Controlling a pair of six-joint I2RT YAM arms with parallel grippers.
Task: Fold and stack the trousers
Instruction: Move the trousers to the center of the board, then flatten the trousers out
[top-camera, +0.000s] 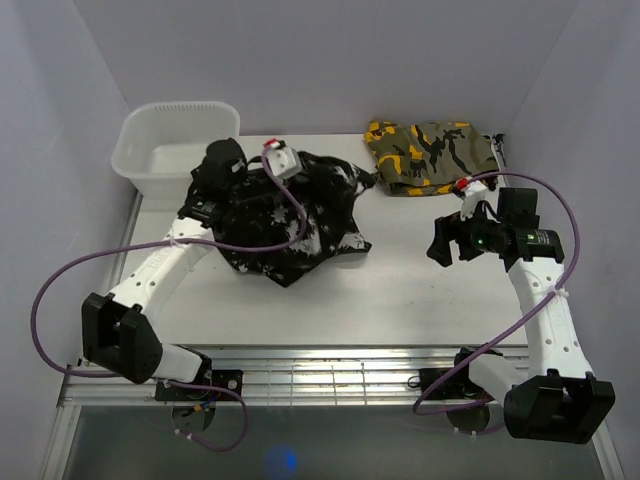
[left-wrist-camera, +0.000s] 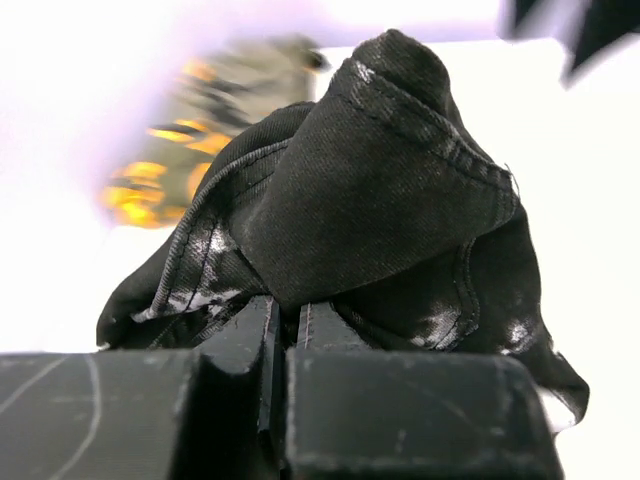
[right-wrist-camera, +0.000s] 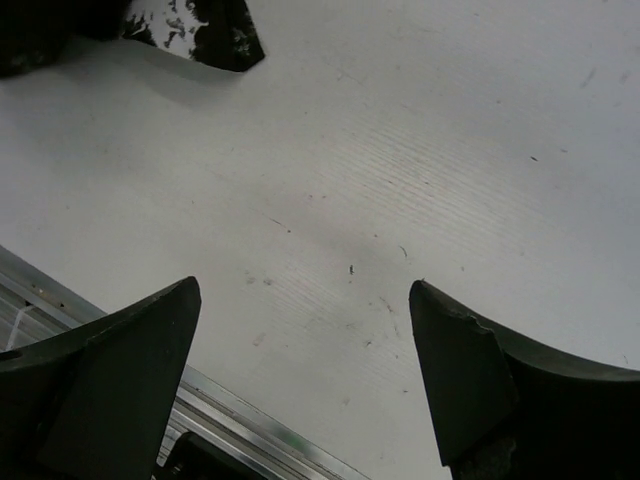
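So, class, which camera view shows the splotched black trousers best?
The top external view: nearly the whole crumpled trousers show on the table, near the white bin. The left wrist view shows just one fold pinched in the left end effector; the right wrist view shows only a corner.

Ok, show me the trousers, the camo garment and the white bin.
trousers (top-camera: 320, 205): top view, middle of the crumpled black pile.
camo garment (top-camera: 430, 152): top view, centre of the cloth.
bin (top-camera: 165, 158): top view, its bare inside floor.
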